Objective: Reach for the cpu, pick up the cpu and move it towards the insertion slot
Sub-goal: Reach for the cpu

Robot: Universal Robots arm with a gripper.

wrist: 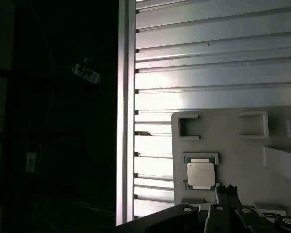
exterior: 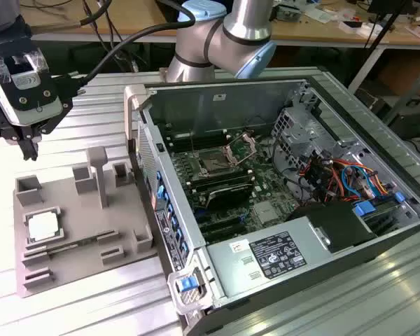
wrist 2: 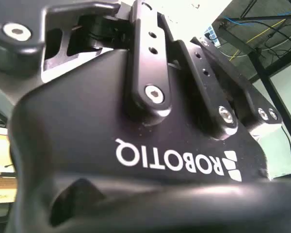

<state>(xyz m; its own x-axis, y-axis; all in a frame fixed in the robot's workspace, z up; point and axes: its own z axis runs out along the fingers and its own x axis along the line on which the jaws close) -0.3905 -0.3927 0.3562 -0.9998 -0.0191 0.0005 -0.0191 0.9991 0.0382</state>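
The cpu (exterior: 42, 226) is a pale silvery square chip. It lies flat in a grey square holder on the grey fixture plate (exterior: 84, 224) at the exterior view's left. My gripper (exterior: 30, 150) hangs above and behind the plate, apart from the chip, with its fingers shut together and nothing between them. In the first wrist view the cpu (wrist: 201, 174) lies just beside my gripper (wrist: 228, 188). The insertion slot (exterior: 213, 165) is a dark square socket on the motherboard inside the open computer case, with its shiny metal frame (exterior: 241, 147) hinged up.
The open computer case (exterior: 294, 231) takes up the exterior view's middle and right; its raised side wall (exterior: 154, 182) stands between the fixture plate and the socket. Grey posts (exterior: 98, 175) rise from the plate. The ribbed metal table (wrist: 208, 58) ends at an edge rail (wrist: 126, 111).
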